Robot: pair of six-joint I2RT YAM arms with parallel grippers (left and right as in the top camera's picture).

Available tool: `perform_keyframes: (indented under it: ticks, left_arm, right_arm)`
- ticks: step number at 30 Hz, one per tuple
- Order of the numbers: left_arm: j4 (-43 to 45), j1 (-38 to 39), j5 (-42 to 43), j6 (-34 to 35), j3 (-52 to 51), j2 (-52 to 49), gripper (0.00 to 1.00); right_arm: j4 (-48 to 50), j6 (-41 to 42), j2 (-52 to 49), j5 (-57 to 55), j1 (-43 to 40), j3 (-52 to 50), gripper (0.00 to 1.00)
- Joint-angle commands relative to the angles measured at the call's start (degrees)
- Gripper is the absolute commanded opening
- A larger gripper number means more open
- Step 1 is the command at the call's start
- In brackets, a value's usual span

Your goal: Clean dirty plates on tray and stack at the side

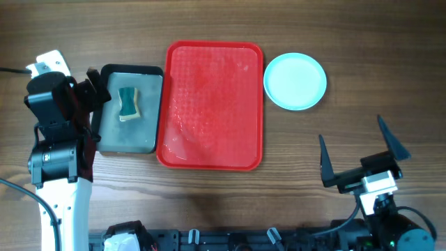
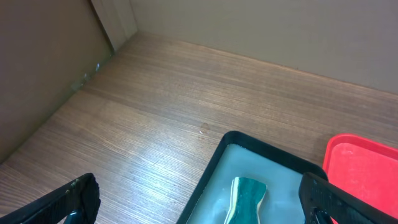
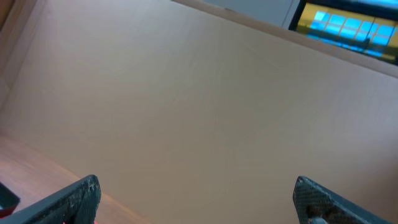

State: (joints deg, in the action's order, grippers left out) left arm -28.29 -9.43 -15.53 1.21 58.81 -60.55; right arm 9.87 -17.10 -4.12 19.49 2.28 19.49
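The red tray (image 1: 212,104) lies in the middle of the table with nothing on it, and its surface shines as if wet. A light blue plate (image 1: 295,81) rests on the table just right of the tray's far right corner. My left gripper (image 1: 94,115) is open at the left edge of the dark grey tray (image 1: 143,136). In the left wrist view its jaws (image 2: 199,208) stand wide, with the green sponge (image 2: 245,198) lying ahead between them, untouched. My right gripper (image 1: 357,150) is open near the front right, well apart from the plate, and it (image 3: 199,202) is empty.
The green sponge (image 1: 128,103) lies in the grey tray (image 2: 214,180), which sits against the red tray's (image 2: 364,171) left side. A wall runs along the far side. Bare wood lies in front of the trays and around the plate.
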Motion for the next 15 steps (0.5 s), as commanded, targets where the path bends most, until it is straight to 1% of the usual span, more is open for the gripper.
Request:
perform_keyframes:
  ticks: [1,6,10,13,15]
  left_arm:
    - [0.2,0.3,0.5,0.7,0.8,-0.2,1.0]
    - [0.2,0.3,0.5,0.7,0.8,-0.2,1.0]
    - [0.2,0.3,0.5,0.7,0.8,-0.2,1.0]
    - [0.2,0.3,0.5,0.7,0.8,-0.2,1.0]
    - [0.2,0.3,0.5,0.7,0.8,-0.2,1.0]
  right_arm:
    - [4.0,-0.9,1.5,1.1,-0.3,-3.9,1.0]
    - [13.6,-0.9,2.3,-0.5,-0.3,-9.7,1.0]
    - [18.6,-0.7,3.9,-4.2,-0.3,-14.0,1.0]
    - [17.8,0.0,3.9,-5.9,-0.3,-15.4,1.0]
    - [16.5,3.4,3.9,-8.7,-0.3,-16.3,1.0]
